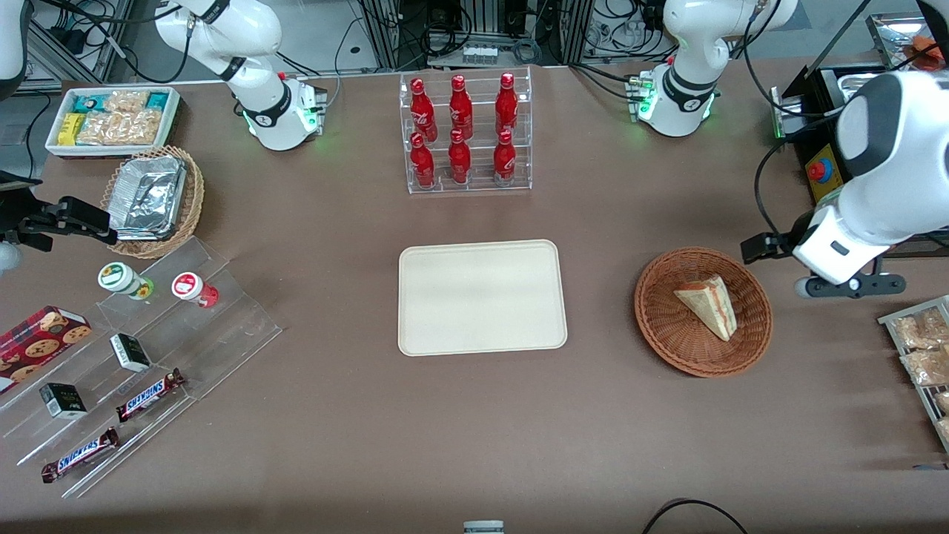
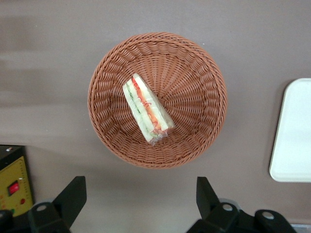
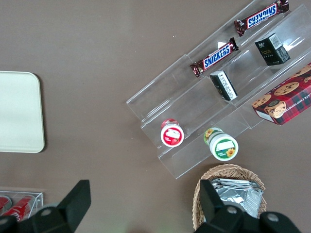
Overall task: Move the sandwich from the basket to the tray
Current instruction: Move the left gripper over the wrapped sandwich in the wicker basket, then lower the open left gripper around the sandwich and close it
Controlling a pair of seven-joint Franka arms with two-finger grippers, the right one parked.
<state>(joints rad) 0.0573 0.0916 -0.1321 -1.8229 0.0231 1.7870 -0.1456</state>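
At the parked arm's end of the table stands a white bin (image 1: 113, 119) with snack packets. Nearer to the front camera than the bin there is a tan wicker basket (image 1: 191, 213) that holds silver foil containers. Still nearer, a clear stepped stand (image 1: 141, 356) carries two small cups (image 1: 124, 279), small dark boxes (image 1: 130, 351) and two Snickers bars (image 1: 150, 394); a red cookie box (image 1: 41, 334) lies beside it.

In the middle of the table, a clear rack (image 1: 467, 133) holds six red bottles (image 1: 460, 111). The tray (image 1: 482, 297) lies flat on the table, nearer to the camera than the rack, and nothing is on it.

Toward the working arm's end is the basket (image 1: 671, 337), round and reddish-brown. It is near the tray but does not touch it. The sandwich (image 1: 708, 302) lies inside the basket, on its woven bottom, with its thin tip toward the front camera. The wrist view shows the red and green layers along its cut edge, and a clear wrap around it.

The gripper (image 2: 141, 194) hangs above the table just beside the basket rim, farther from the tray than the sandwich is. Its two fingers (image 2: 73, 196) are spread wide and hold nothing; they do not touch the basket or the sandwich. Near the gripper is a yellow box with a red button (image 1: 819, 174).

At the edge of the table a wire rack (image 1: 923, 356) carries more snack bags.
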